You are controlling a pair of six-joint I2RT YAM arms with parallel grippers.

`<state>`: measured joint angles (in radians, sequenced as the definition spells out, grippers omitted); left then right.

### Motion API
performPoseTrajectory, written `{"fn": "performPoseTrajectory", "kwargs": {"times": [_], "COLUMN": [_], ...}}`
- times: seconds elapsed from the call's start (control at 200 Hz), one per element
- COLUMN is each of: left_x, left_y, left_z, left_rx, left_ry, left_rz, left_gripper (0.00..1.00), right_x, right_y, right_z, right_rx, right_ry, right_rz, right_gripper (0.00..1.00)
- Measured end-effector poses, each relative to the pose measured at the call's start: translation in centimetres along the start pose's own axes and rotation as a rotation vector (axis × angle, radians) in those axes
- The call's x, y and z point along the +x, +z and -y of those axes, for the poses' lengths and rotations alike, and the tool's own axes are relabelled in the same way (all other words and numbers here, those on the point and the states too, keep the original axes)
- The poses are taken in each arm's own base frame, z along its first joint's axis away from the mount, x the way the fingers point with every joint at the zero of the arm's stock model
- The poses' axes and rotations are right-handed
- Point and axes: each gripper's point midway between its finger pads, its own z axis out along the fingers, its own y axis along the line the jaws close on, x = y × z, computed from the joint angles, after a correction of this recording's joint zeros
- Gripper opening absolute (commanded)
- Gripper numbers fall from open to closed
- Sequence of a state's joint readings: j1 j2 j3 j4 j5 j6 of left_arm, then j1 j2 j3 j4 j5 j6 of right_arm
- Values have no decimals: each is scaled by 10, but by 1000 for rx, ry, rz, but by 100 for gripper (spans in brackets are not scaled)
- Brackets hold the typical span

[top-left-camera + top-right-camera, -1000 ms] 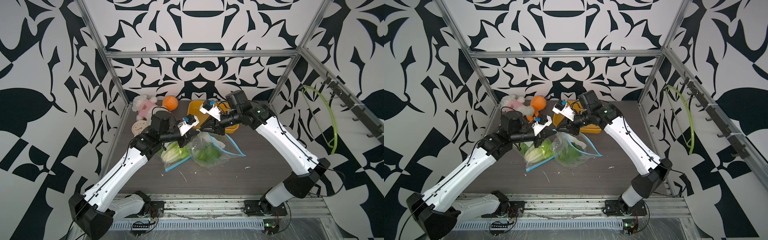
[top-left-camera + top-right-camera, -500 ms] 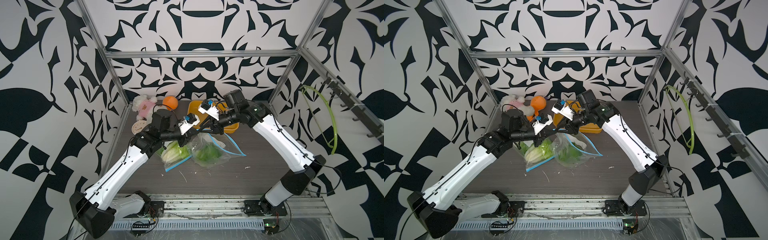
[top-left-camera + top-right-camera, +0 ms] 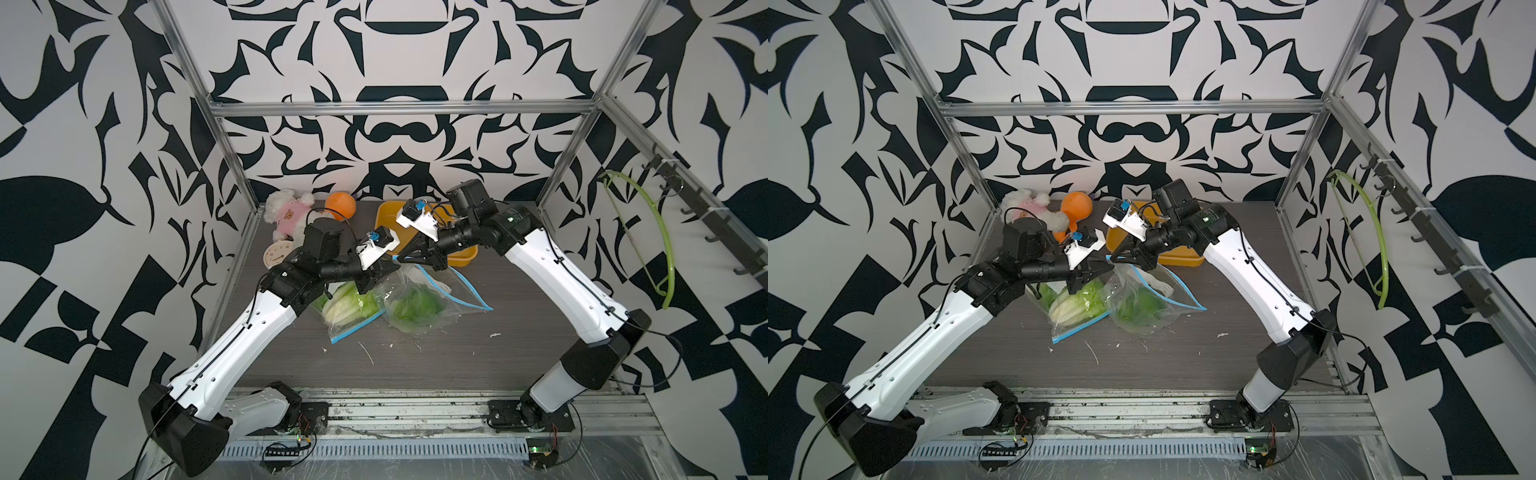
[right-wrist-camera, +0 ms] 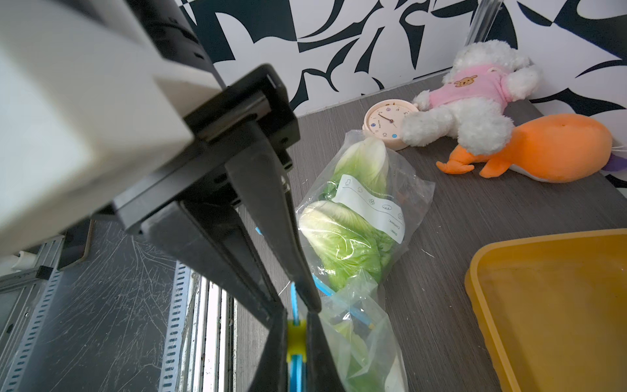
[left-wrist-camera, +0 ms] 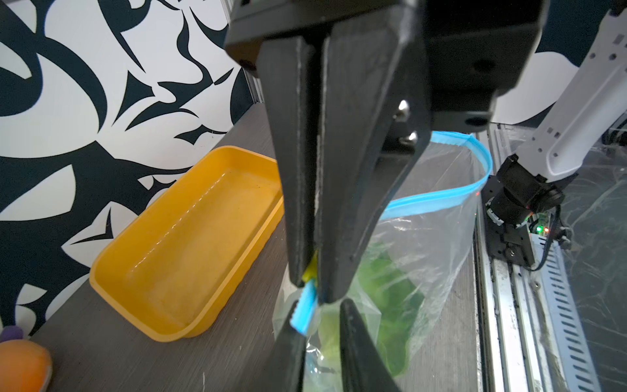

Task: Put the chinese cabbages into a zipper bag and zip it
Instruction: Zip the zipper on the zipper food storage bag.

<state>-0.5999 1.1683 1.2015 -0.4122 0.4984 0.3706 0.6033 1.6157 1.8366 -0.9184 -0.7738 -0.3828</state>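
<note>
2 grippers (image 3: 397, 262) pinch zipper bag (image 3: 419, 305) rim.

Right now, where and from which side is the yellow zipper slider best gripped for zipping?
Pinch the yellow zipper slider across its two flat faces, approaching end-on along the blue zip strip it straddles; only those faces are free. The right gripper clamps it that way, and the left gripper is at the strip just beside it.
</note>
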Motion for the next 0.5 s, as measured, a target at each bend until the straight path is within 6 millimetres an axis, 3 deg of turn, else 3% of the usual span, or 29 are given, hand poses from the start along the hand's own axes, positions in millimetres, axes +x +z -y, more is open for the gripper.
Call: {"fn": "performPoseTrajectory", "kwargs": {"times": [0.195,0.5], "left_x": [-11,-17], "left_y": [0,4], "left_z": [3,2], "left_rx": [26,43], "left_ry": [8,-5], "left_rz": [48,79], "left_gripper": [23,3], "right_x": [-7,-8], "right_y": [-5,-10], "right_z": [-3,-8], "right_rx": [8,6], "right_ry": [-13,-16], "right_rz": [24,41], "right_gripper": [5,4]}}
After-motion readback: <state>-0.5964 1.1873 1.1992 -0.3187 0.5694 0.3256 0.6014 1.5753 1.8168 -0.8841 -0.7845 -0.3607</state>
